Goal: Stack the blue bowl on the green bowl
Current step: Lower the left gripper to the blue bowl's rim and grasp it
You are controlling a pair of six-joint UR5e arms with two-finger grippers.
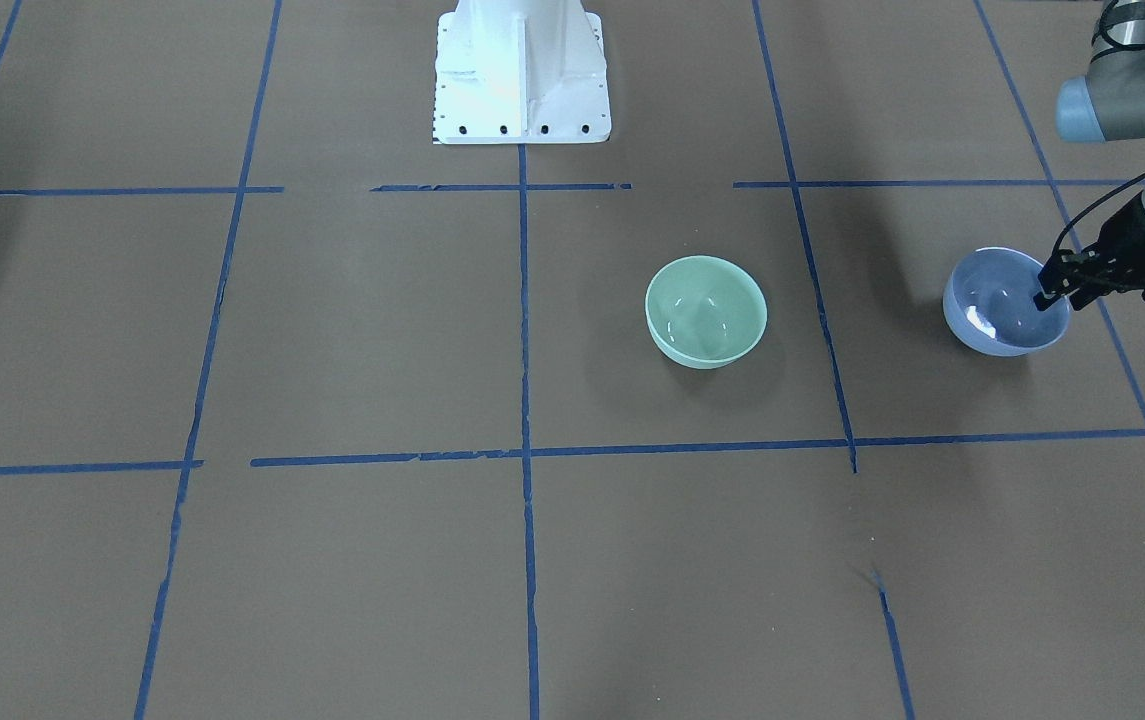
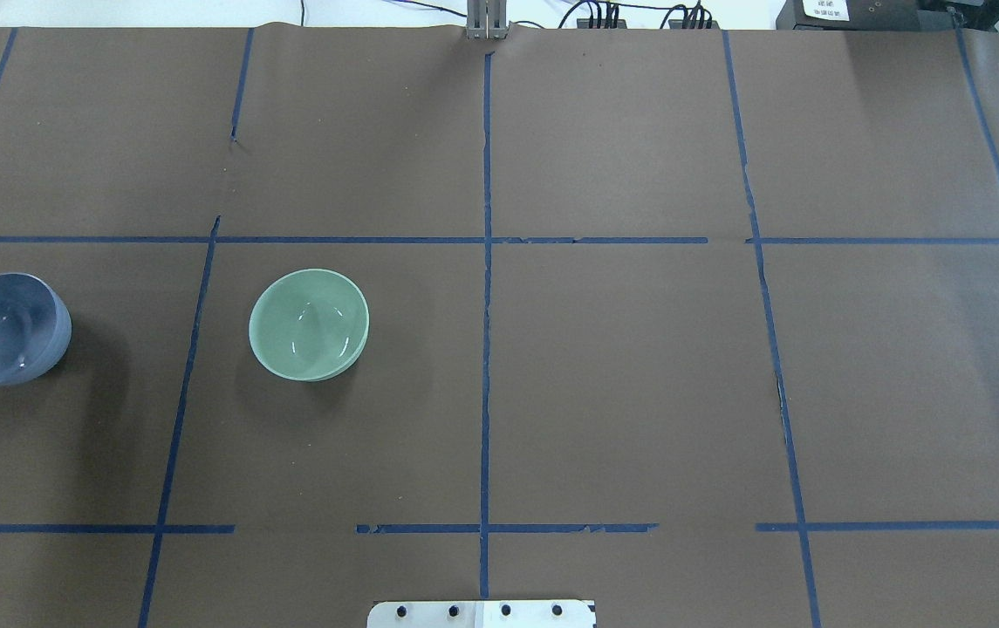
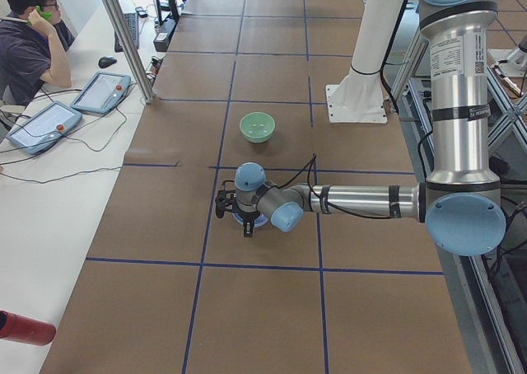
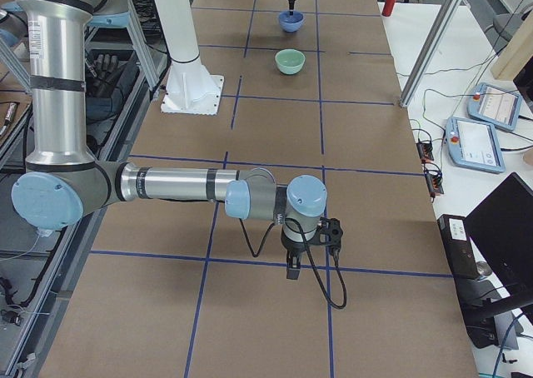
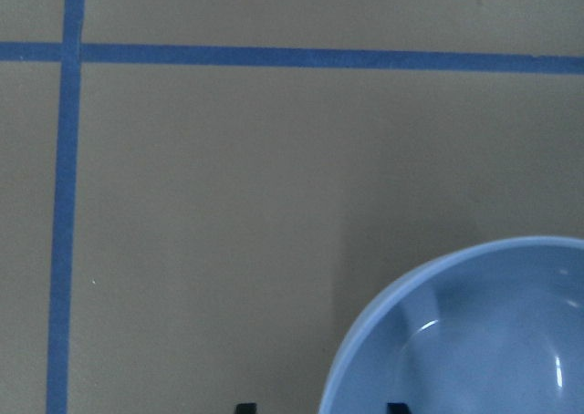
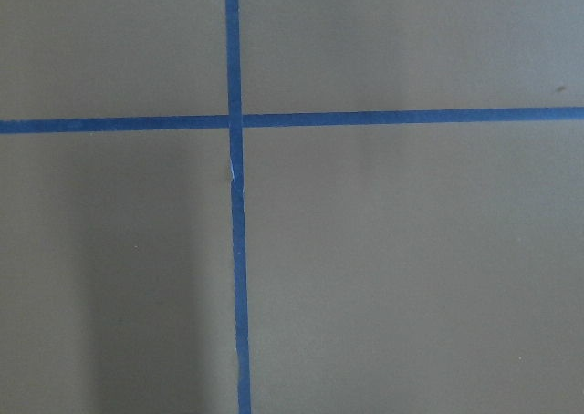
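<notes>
Our left tool (image 1: 1050, 287) stands open astride the 9 o'clock rim of the blue bowl (image 2: 6, 331), clasping nothing yet, and the green bowl (image 2: 309, 324) sits apart on the worktop (image 2: 621, 392) at the blue one's 3 o'clock (we reckon by the overhead view).

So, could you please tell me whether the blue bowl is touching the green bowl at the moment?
Apart. The overhead view shows bare table and a tape line lying between the blue bowl and the green bowl.
</notes>
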